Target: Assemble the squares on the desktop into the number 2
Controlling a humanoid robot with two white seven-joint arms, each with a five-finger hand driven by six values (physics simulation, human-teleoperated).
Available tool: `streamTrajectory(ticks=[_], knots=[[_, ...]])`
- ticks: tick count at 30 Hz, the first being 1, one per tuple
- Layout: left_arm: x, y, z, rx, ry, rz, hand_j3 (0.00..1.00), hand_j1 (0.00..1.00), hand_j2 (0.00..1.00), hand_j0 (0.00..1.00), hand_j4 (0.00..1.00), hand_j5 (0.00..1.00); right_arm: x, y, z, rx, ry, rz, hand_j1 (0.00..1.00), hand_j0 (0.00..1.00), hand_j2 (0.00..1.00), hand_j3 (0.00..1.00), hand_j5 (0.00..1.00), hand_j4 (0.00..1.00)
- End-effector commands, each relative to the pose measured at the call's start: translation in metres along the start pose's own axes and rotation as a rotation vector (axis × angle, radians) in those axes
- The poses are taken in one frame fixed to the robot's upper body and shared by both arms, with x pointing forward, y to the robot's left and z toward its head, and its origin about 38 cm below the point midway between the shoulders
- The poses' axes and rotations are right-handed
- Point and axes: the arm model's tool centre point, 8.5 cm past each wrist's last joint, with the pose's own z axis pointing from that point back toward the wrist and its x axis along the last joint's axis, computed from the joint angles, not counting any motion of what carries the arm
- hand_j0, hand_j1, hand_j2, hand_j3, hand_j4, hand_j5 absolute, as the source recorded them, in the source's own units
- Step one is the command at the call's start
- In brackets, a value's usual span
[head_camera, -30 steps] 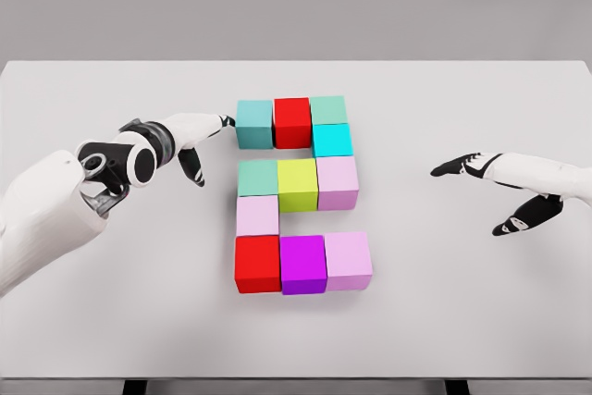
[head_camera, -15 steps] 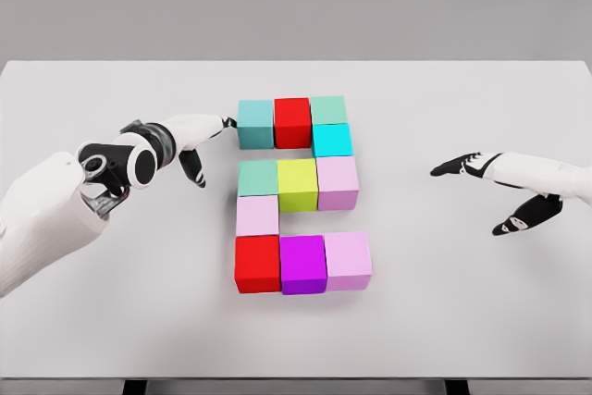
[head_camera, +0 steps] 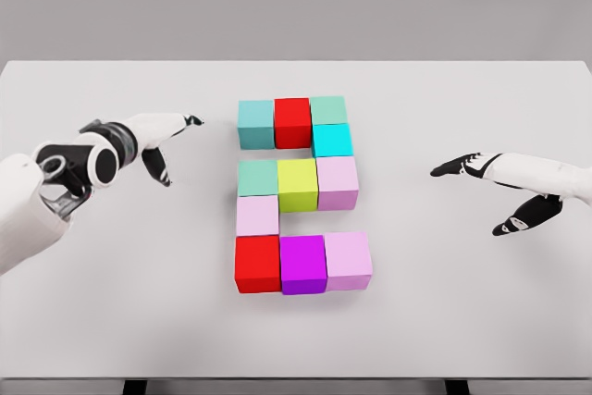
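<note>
**The blocks already read as a 2, and both hands stand off**

The white tabletop (head_camera: 102, 321) fills nearly the whole view, and all the action sits in its middle. The left arm (head_camera: 28, 205) comes in low on the left, bulky and bent, its hand well clear of the blocks; the right arm (head_camera: 555, 178) reaches in from the right edge and stops well apart from them too. To my eye, that spacing on both sides lets the figure be seen whole without a knuckle nudging it.

The figure of blocks (head_camera: 296, 193) is packed tight, each cube touching its neighbour, which is what makes it read as one digit. Along the far side runs a bar of teal block (head_camera: 255, 124), red block (head_camera: 292, 122) and green block (head_camera: 328, 110). A cyan block (head_camera: 332, 140) drops down on the right into the middle bar: another green block (head_camera: 258, 178), a yellow-green block (head_camera: 297, 184) and a lilac block (head_camera: 337, 182). A pale pink block (head_camera: 257, 216) carries the stroke down the left side to the near bar of red block (head_camera: 257, 264), magenta block (head_camera: 302, 265) and lilac block (head_camera: 348, 260). I judge the shape complete, or nearly so.

The left hand (head_camera: 159, 141) holds nothing; its fingers (head_camera: 190, 121) are stretched toward the teal corner, thumb hanging down. The right hand (head_camera: 481, 182) is likewise empty, fingers spread and relaxed, hovering flat over bare tabletop.
</note>
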Motion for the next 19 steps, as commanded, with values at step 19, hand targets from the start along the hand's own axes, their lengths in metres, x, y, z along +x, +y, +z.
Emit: streamTrajectory(ticks=[19], knots=[[-0.128,0.022,0.124,0.345,-0.627,-0.13,1.0,1.0,1.0,1.0,1.0,1.0,0.001,-0.001,0.0,-0.004,-0.004,-0.004,1.0,1.0,1.0,1.0,1.0,1.0]])
